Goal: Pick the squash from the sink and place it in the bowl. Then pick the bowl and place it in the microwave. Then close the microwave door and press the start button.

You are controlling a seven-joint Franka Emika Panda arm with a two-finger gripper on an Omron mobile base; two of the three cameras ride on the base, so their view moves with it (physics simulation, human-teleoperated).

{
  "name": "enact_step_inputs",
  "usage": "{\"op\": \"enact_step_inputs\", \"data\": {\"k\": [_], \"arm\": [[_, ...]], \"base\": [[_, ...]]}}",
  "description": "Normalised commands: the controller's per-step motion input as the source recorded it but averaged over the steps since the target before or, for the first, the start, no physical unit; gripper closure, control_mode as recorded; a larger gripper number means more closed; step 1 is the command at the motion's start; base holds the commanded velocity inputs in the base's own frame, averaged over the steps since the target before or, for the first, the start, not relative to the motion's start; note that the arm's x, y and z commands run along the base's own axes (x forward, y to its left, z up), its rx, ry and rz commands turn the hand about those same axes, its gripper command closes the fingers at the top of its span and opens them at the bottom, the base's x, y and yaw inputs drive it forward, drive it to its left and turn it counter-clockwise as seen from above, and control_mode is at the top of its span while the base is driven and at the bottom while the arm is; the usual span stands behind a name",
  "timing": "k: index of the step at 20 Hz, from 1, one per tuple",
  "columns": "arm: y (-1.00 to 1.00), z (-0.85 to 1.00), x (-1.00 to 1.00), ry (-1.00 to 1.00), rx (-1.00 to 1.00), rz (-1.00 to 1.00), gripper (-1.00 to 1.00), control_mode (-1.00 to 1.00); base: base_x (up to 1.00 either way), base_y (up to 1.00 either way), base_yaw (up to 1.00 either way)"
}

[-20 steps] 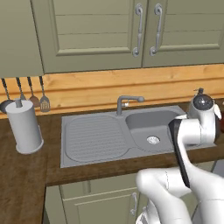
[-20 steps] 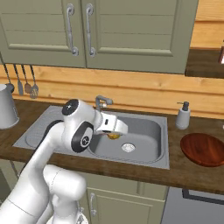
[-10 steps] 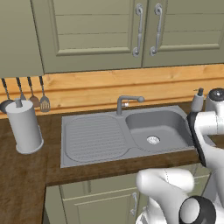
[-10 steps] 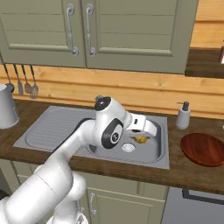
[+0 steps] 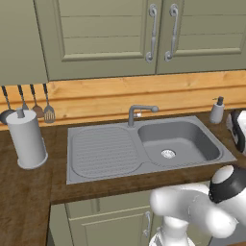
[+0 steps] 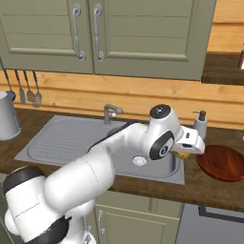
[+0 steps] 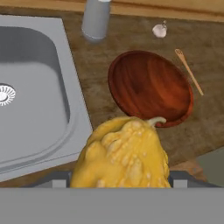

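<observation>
Clamped between the fingers of the gripper (image 7: 120, 186), a lumpy, warty yellow-orange squash (image 7: 122, 155) with a short pale stem hangs above the sink's (image 7: 41, 109) right rim, just short of the glossy reddish-brown bowl (image 7: 151, 87) on the wooden counter (image 7: 96, 78).

The arm is swinging rightward, carrying the squash (image 7: 124, 154) out of the sink (image 6: 71, 138). The gripper (image 6: 189, 147), earlier over the basin's middle, is now hanging past its right rim, near the bowl (image 6: 223, 163). The squash is now hanging over the counter (image 7: 109, 105), just short of the bowl.
</observation>
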Motion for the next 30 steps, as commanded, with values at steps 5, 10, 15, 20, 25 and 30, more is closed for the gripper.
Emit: {"op": "enact_step_inputs", "data": {"k": [5,10,15,20,25,30], "arm": [[-0.78,-0.03,0.25,0.05,0.16,0.0,1.0,-1.0],[-0.57,-0.11,0.28,0.05,0.15,0.0,1.0,-1.0],[-0.15,-0.21,0.37,0.03,0.02,-0.04,1.0,-1.0],[-0.15,-0.43,0.39,0.03,0.0,-0.05,1.0,-1.0],[-0.27,-0.28,0.27,0.03,0.0,-0.02,1.0,-1.0],[-0.14,-0.16,0.04,0.02,0.0,0.0,1.0,-1.0]], "base": [[0.0,0.0,0.0],[0.0,0.0,0.0],[0.0,0.0,0.0],[0.0,0.0,0.0],[0.0,0.0,0.0],[0.0,0.0,0.0]]}}
